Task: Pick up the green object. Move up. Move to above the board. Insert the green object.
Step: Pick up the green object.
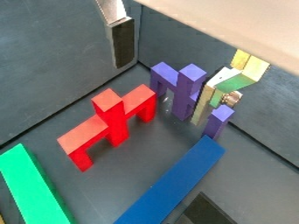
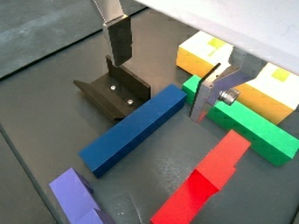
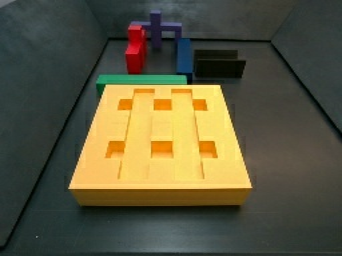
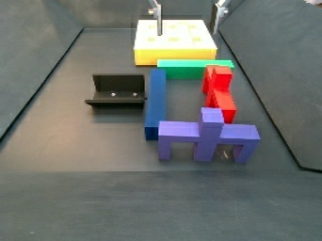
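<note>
Pincer (image 4: 187, 8) up over the space between the red and blue pieces, fingers (image 2: 117, 39) spread, grasping nothing. Green object (image 3: 140, 80) flat on the counter (image 3: 281, 120), touching the board's edge.

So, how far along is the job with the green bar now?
Nothing looks done yet: the green bar lies flat on the floor beside the board, whose holes are all empty. In hand: the jaws hang open and empty, high up near the board. Left: grasp the bar, lift it, carry it over the board and insert it.
</note>
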